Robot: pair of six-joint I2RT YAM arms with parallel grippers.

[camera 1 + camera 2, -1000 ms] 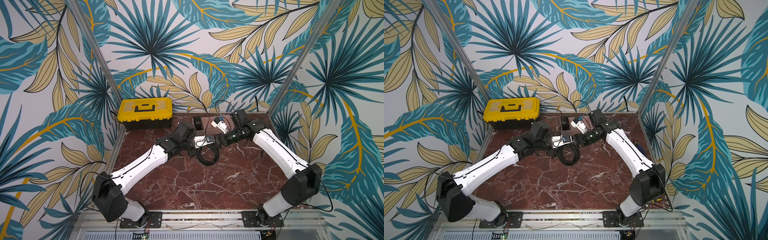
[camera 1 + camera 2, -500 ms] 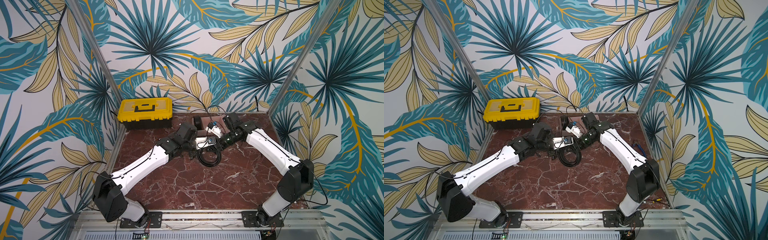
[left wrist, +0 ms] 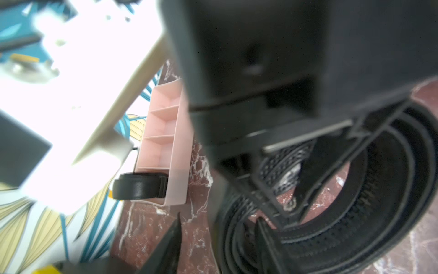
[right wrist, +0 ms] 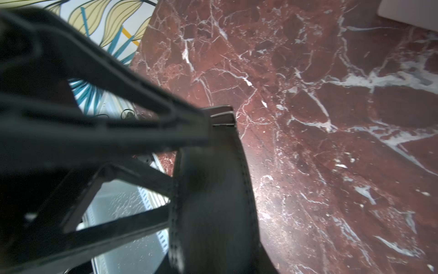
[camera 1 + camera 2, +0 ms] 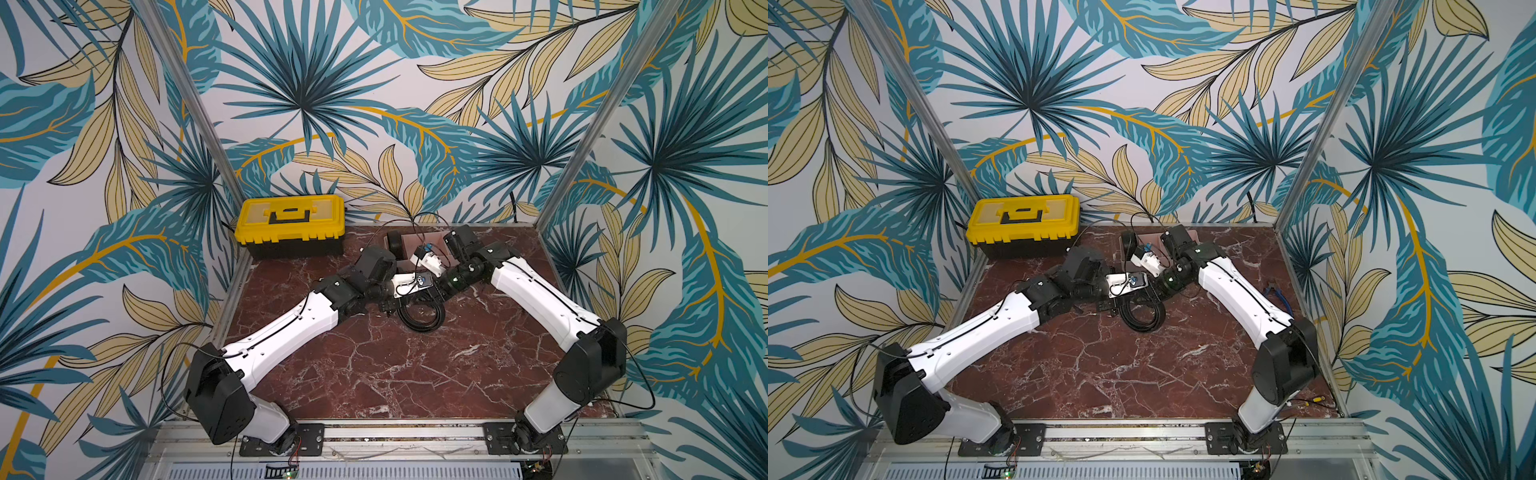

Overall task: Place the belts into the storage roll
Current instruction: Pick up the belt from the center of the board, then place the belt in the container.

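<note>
Left wrist view: storage roll (image 3: 181, 154) holds one coiled belt (image 3: 139, 187); left pincer (image 3: 276, 214) apart, right pincer (image 4: 187, 168) unclear.

Two belts: a coiled belt (image 3: 139, 186) in the tray at the back, a loose belt (image 5: 422, 318) mid-frame. One tray (image 3: 180, 154) with four compartments. One toolbox (image 5: 291, 224). Two arms: left arm (image 5: 286, 332), right arm (image 5: 540, 299). One blue-handled tool (image 5: 1273, 287).

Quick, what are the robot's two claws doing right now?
Left gripper: open, fingers apart around the loose belt coils.
Right gripper: shut on the loose belt's strap.
</note>
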